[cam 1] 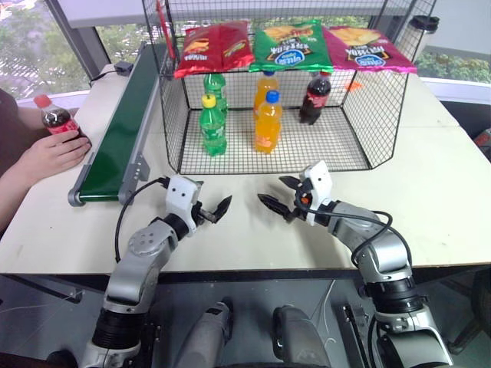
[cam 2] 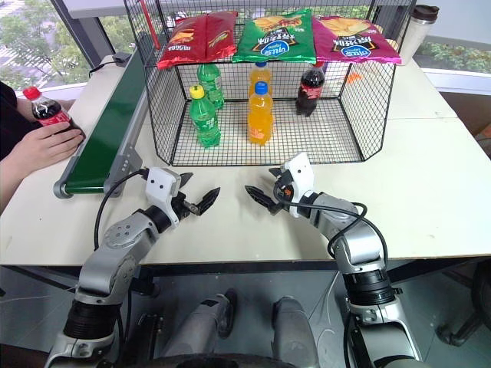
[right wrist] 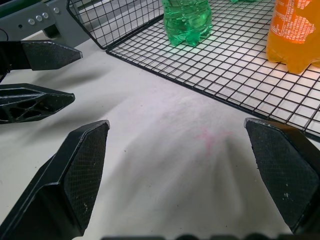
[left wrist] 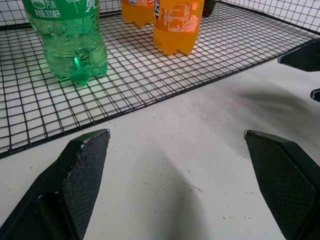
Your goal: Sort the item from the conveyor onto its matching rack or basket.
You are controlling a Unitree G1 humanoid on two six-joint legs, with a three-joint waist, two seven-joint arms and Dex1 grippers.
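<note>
A small cola bottle [cam 1: 57, 118] with a red cap stands on the table left of the conveyor [cam 1: 119, 134], and a person's hand [cam 1: 52, 153] rests around its base. The green belt carries nothing. A second cola bottle [cam 1: 314, 98] stands at the back right of the black wire basket [cam 1: 330, 151]. My left gripper [cam 1: 215, 210] and right gripper [cam 1: 274, 192] hover open over the bare table in front of the basket. Their tips face each other a short way apart, and both are empty. The left wrist view shows the open left gripper [left wrist: 175, 137], the right wrist view the right gripper [right wrist: 177, 125].
Inside the basket stand green soda bottles [cam 1: 212, 126] on the left and orange soda bottles [cam 1: 268, 123] in the middle. Red [cam 1: 215, 46], green [cam 1: 291, 44] and magenta [cam 1: 367, 47] chip bags hang along its top rail. A lidded cup [cam 1: 422, 34] stands behind it on the right.
</note>
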